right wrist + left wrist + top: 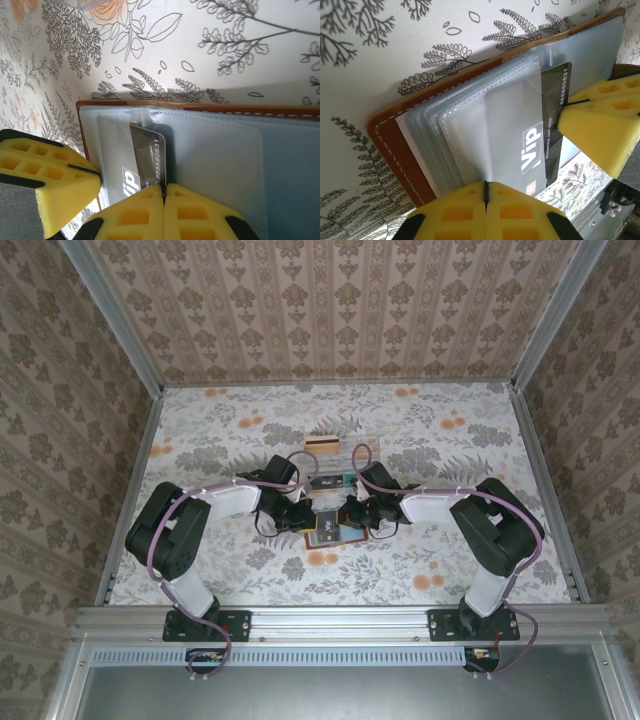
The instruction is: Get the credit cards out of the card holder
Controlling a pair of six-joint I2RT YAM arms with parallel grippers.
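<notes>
1. Right pincer [163, 190]: the yellow jaws are fully closed. The tips meet on the exposed side edge of a black card [147, 155], which is nipped between them.
2. Left pincer [485, 187]: the jaws are fully closed, at the bottom centre of the left wrist view. The tips sit against the near edge of the stack of clear sleeves [470, 125]. Whether a sleeve is caught between them cannot be told.
3. Black card: it carries white "Vip" lettering and a printed number. It sits partly inside a clear sleeve, and its right-hand portion projects bare in the left wrist view, where the right pincer meets it.
4. Card holder [390, 145]: it lies open and flat on the tabletop [450, 440]. The cover is brown with pale stitching and the lining is blue-grey. In the overhead view it lies just below the middle of the frame, directly between the two pincers.
5. Tabletop: it has a floral covering. A clear box [345, 455] stands at upper centre, apart from the card holder, with a brown item inside it.
</notes>
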